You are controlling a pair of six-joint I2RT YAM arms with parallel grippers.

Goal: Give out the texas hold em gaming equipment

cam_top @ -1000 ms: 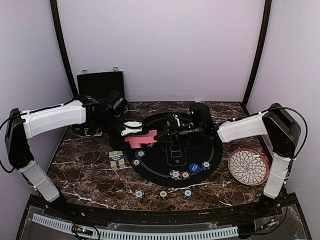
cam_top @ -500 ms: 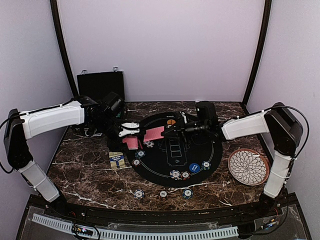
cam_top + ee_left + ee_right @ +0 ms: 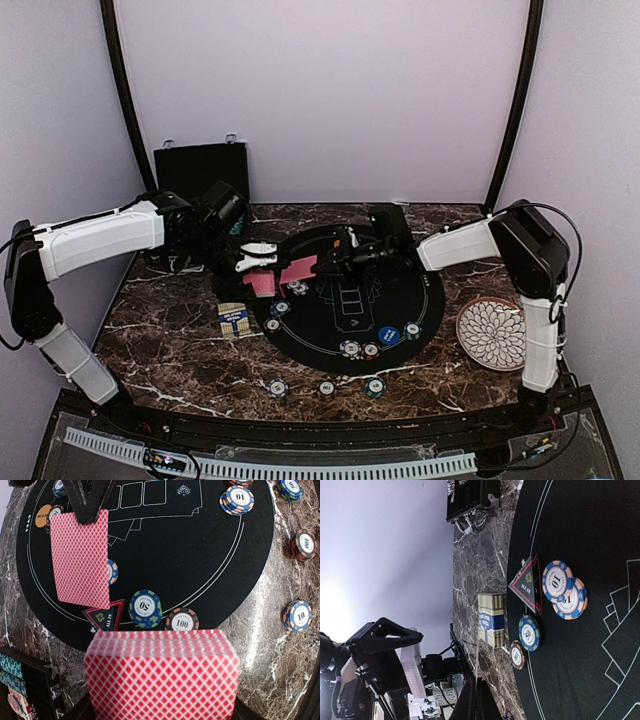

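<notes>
Top external: right gripper [image 3: 325, 264] clamped on single card [image 3: 298, 270], card held above left rim of mat [image 3: 410, 300], long axis running from its jaws toward left gripper [image 3: 260, 261], itself pinching deck [image 3: 262, 285] just beside. Likely next: lay card down; right arm nearer.

Glossy dark marble table [image 3: 170, 335], white-veined. Matt black mat [image 3: 400, 300], cloth-like. Smooth paper cards [image 3: 162, 680], red lattice backs. Plastic-looking chips [image 3: 145, 608], striped edges.

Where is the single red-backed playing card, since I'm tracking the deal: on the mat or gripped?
Gripped: the right gripper pinches the single red-backed playing card by one edge.
</notes>
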